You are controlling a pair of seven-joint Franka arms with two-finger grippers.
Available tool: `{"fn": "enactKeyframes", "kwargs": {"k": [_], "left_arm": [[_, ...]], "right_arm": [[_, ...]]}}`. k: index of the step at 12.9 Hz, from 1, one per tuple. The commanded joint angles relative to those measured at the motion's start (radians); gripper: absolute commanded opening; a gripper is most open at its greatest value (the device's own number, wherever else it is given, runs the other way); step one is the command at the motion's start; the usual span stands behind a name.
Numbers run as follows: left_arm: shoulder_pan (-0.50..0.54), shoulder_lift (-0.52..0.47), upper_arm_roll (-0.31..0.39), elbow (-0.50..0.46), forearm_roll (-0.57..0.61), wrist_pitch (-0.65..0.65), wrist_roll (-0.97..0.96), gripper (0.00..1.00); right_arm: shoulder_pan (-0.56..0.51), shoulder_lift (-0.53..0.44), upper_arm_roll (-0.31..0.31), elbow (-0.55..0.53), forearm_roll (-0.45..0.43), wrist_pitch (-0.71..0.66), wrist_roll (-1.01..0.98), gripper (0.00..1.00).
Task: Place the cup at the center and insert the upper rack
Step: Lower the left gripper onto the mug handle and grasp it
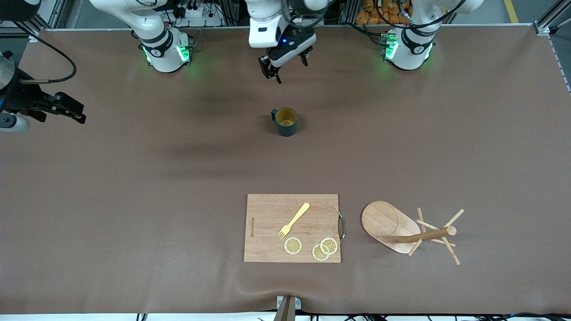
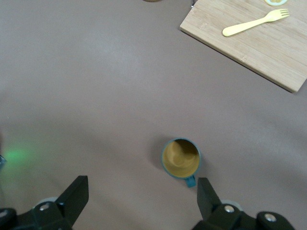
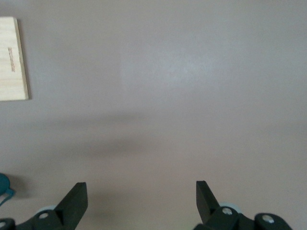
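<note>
The cup (image 1: pixel 285 121), a dark teal mug with a mustard inside, stands upright on the brown table, farther from the front camera than the cutting board. My left gripper (image 1: pixel 289 67) hangs open above the table near the cup, between it and the robots' bases; in the left wrist view the cup (image 2: pixel 181 158) lies just ahead of the open gripper (image 2: pixel 142 187), with nothing between the fingers. The upper rack (image 1: pixel 401 229), a light wooden mug tree, stands upright beside the board toward the left arm's end. My right gripper (image 1: pixel 76 110) waits open at the right arm's end (image 3: pixel 141 188).
A wooden cutting board (image 1: pixel 292 227) lies near the table's front edge with a yellow fork (image 1: pixel 294 219) and three lemon slices (image 1: pixel 293 245) on it. The board (image 2: pixel 254 38) and fork (image 2: pixel 254 24) also show in the left wrist view. A board corner (image 3: pixel 12 57) shows in the right wrist view.
</note>
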Motion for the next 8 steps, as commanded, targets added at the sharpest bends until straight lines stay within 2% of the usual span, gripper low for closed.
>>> {"fn": "enactKeyframes", "kwargs": {"k": [1, 2, 5, 6, 8], "left_arm": [[-0.118, 0.144, 0.033, 0.110, 0.111, -0.012, -0.179, 1.00], [-0.165, 0.179, 0.068, 0.122, 0.117, -0.011, -0.222, 1.00], [-0.410, 0.288, 0.299, 0.205, 0.139, -0.008, -0.319, 1.00], [-0.453, 0.310, 0.347, 0.214, 0.136, 0.004, -0.339, 1.00], [-0.468, 0.335, 0.355, 0.213, 0.128, 0.056, -0.401, 1.00]], "right_arm": [[-0.035, 0.002, 0.021, -0.012, -0.005, 0.029, 0.002, 1.00], [-0.035, 0.005, 0.021, -0.015, -0.003, 0.022, 0.002, 1.00], [-0.023, 0.005, 0.027, -0.013, -0.003, 0.009, 0.050, 1.00], [-0.026, 0.005, 0.027, -0.010, -0.002, 0.018, 0.111, 1.00], [-0.036, 0.005, 0.023, -0.004, 0.036, 0.062, 0.138, 1.00]]}}
